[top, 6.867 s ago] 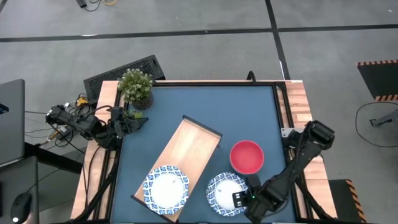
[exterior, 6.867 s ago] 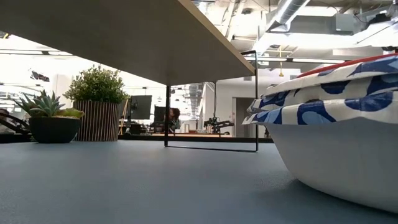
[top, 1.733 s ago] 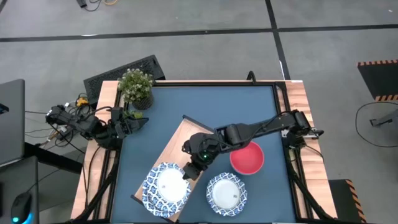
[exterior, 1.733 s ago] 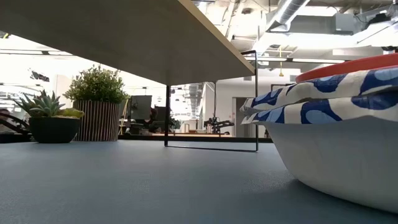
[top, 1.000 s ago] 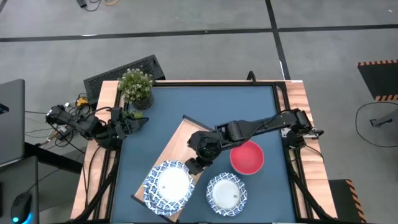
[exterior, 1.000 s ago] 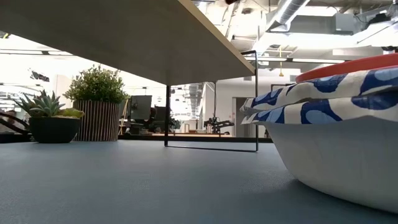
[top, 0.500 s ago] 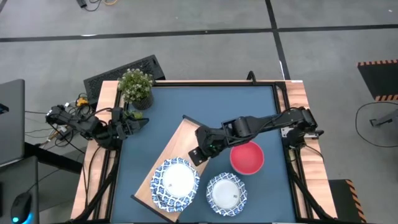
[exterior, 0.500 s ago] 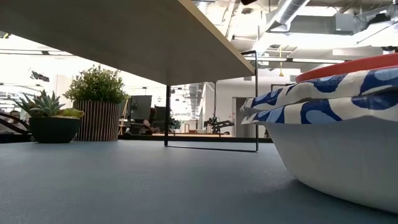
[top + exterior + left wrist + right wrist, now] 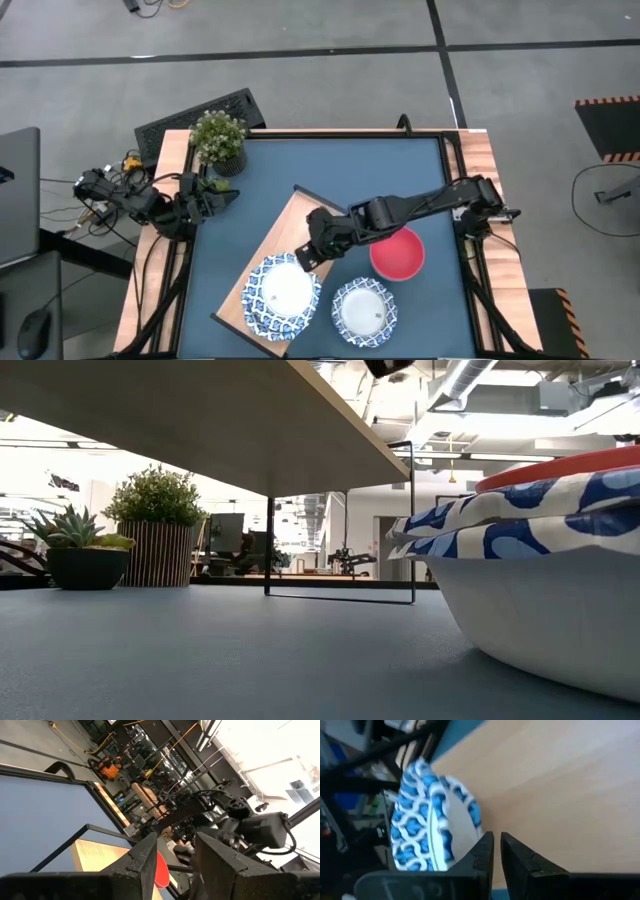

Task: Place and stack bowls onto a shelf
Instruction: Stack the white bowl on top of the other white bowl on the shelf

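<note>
The right tool (image 9: 307,257) was over the shelf (image 9: 305,228), just at the edge of the blue-and-white stack (image 9: 284,292) that rested on the shelf's near end. In the right wrist view its two fingers (image 9: 485,851) were almost together with only a thin gap, and nothing was between them; I judged the tool to be closed and empty, with the patterned stack (image 9: 432,820) just ahead of the fingertips. It looked like a position for nudging or straightening the stack, not for carrying. A second patterned bowl (image 9: 364,311) and the red bowl (image 9: 397,251) stayed on the blue worktop (image 9: 400,180) just beside the shelf, so they seemed to wait for their turn. The left tool (image 9: 207,197) was parked at the left edge of the worktop, near the potted plant (image 9: 219,139); in its own view its fingers (image 9: 145,857) were apart and held nothing.
</note>
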